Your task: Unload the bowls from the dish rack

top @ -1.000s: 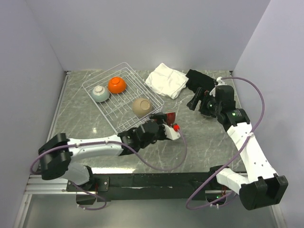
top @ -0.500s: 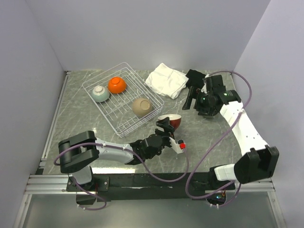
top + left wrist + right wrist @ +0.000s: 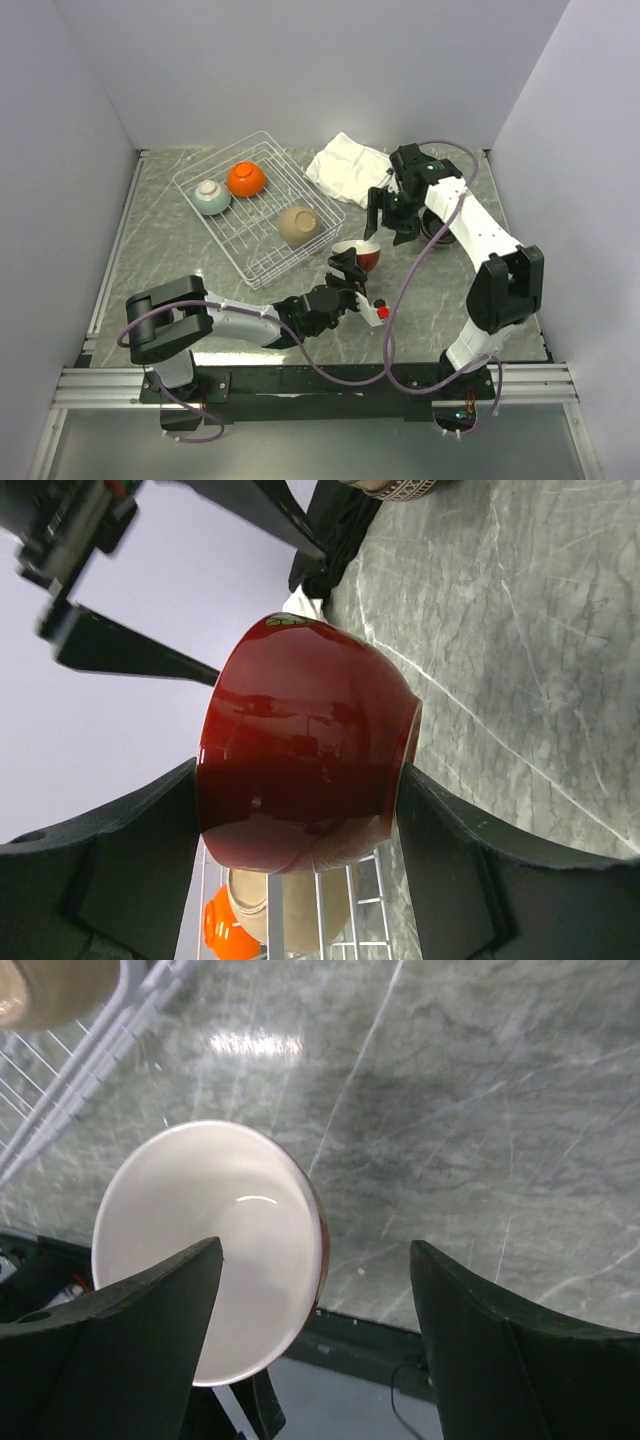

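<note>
My left gripper (image 3: 350, 265) is shut on the red bowl (image 3: 357, 252), cream inside, and holds it upright just right of the dish rack (image 3: 215, 168). In the left wrist view both fingers press the red bowl's (image 3: 300, 780) sides. My right gripper (image 3: 390, 220) is open just above and beyond the bowl. In the right wrist view the bowl's cream inside (image 3: 210, 1230) lies under its left finger (image 3: 130, 1340). In the rack sit a pale blue-green bowl (image 3: 211, 196), an orange bowl (image 3: 246, 179) and a tan bowl (image 3: 299, 224).
A folded white cloth (image 3: 350, 168) lies behind the right gripper. A dark bowl (image 3: 440, 232) stands on the table under the right forearm. The rack's near corner (image 3: 262, 275) is close to the left arm. Purple cables loop over the table's front.
My left gripper held the red bowl just right of the rack and turned it upright. My right arm swung left from the back right until its open gripper hung over the bowl.
</note>
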### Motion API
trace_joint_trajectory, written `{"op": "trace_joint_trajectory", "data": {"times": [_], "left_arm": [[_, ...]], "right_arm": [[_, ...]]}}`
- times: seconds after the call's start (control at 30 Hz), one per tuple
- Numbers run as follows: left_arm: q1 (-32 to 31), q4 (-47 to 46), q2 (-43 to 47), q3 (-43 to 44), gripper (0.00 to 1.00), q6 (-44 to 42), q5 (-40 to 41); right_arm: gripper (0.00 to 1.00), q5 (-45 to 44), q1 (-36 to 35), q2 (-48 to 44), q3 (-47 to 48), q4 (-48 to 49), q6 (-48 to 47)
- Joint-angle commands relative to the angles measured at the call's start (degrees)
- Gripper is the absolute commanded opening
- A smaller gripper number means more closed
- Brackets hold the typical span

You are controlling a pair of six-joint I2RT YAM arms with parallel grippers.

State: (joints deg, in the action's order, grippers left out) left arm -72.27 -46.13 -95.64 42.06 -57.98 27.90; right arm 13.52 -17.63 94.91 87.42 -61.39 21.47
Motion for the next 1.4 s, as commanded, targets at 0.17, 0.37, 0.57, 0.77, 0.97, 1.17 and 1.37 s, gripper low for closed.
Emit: {"op": "trace_joint_trajectory", "data": {"times": [0.17,0.37,0.57,0.77,0.97,1.17,1.37], "left_arm": [[-1.5,-5.4,-0.4,1.2,0.01,-2.3,1.1],[-1.7,-3.9,-0.4,1.4,0.01,-2.4,1.5],[-2.2,-3.1,-0.9,1.4,0.01,-2.6,2.3],[-2.6,-2.6,-0.8,1.5,0.01,-2.0,2.8],[-2.8,-1.4,-0.3,1.9,0.24,0.3,2.5],[-3.0,-0.5,1.1,1.3,0.86,3.0,3.2],[-2.9,1.9,3.2,1.1,0.99,8.8,3.0]], "right_arm": [[0.74,-1.7,-2.1,7.6,6.0,-11.1,-4.7],[0.67,-1.7,-3.6,8.7,3.9,-11.9,-5.6],[0.56,-1.1,-5.3,10.5,2.1,-12.2,-6.4],[0.37,-0.5,-6.1,10.8,0.7,-12.0,-6.8],[0.0,-1.3,-5.9,10.3,1.8,-12.0,-6.5],[0.0,-3.4,-4.7,9.5,2.3,-11.5,-5.7],[0.0,-6.1,0.1,7.4,1.7,-9.1,-4.6]]}}
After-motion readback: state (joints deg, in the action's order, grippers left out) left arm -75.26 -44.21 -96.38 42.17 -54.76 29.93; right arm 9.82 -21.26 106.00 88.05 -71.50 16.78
